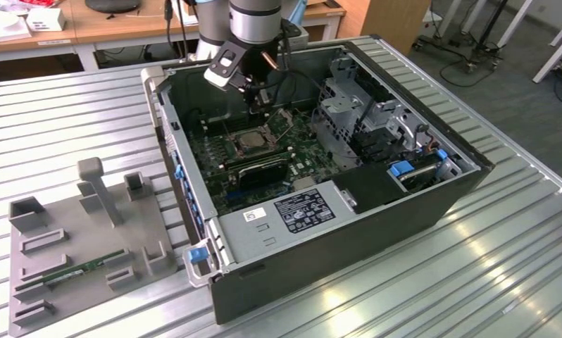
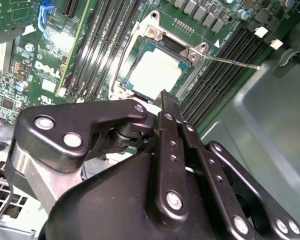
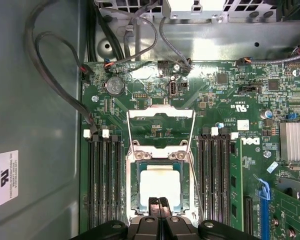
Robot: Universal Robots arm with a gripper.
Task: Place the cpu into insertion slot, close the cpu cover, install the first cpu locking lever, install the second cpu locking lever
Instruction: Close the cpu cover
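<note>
Closest to the lens in the second wrist view is the gripper (image 2: 168, 99), black links running out to two fingers pressed together with nothing between them. The first wrist view agrees: the tips sit side by side, touching, right over the near edge of the slot (image 3: 135, 192).

The cpu (image 3: 160, 184) is already in the slot, lying flat, just beyond the fingertips and below them. It is a pale, silvery square with a dull sheen, squared up to the rim, and no corner looks to be riding high.

The cover (image 3: 160, 114) is not yet closed. This thin metal frame with a cut-out centre is tipped back open on the side of the slot away from the fingers, so the cpu lies between gripper and cover. One lever (image 2: 232, 61), a thin rod, juts out free from a socket corner across the memory slots.

From where I stand, in the exterior view, the gripper hangs in the upper middle of the frame inside the case (image 1: 291, 264), directly above the board (image 1: 305, 151), with the slot just beneath it.
</note>
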